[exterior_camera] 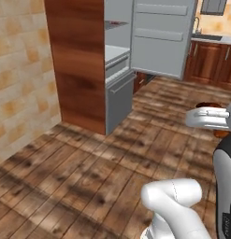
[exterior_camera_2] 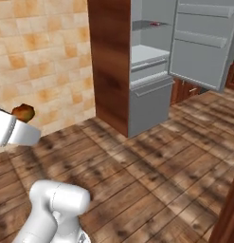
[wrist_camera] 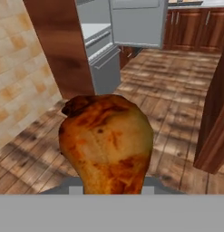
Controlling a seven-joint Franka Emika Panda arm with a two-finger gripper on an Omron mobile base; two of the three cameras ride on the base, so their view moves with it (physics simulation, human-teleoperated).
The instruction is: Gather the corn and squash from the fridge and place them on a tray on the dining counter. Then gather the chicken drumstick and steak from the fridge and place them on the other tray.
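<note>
A browned chicken drumstick (wrist_camera: 106, 140) hangs close in front of the hand camera, thick end up, above the wooden floor. My gripper (wrist_camera: 109, 183) is shut on its lower part, and the fingertips show on either side of the meat. From the base cameras the drumstick (exterior_camera: 208, 104) (exterior_camera_2: 23, 112) peeks out behind the white hand, well short of the fridge. The grey fridge (exterior_camera: 118, 56) (exterior_camera_2: 147, 61) stands ahead with its door (exterior_camera: 161, 37) swung wide. A small reddish thing (exterior_camera_2: 154, 23) lies on its upper shelf, too small to identify.
A tall dark wood panel (exterior_camera: 79, 65) flanks the fridge, beside a tan tiled wall (exterior_camera: 18, 84). Wooden base cabinets (exterior_camera: 212, 63) with a sink run along the back right. Another dark wooden panel (wrist_camera: 216, 118) stands close on the right. Plank floor (exterior_camera: 89, 163) lies open between.
</note>
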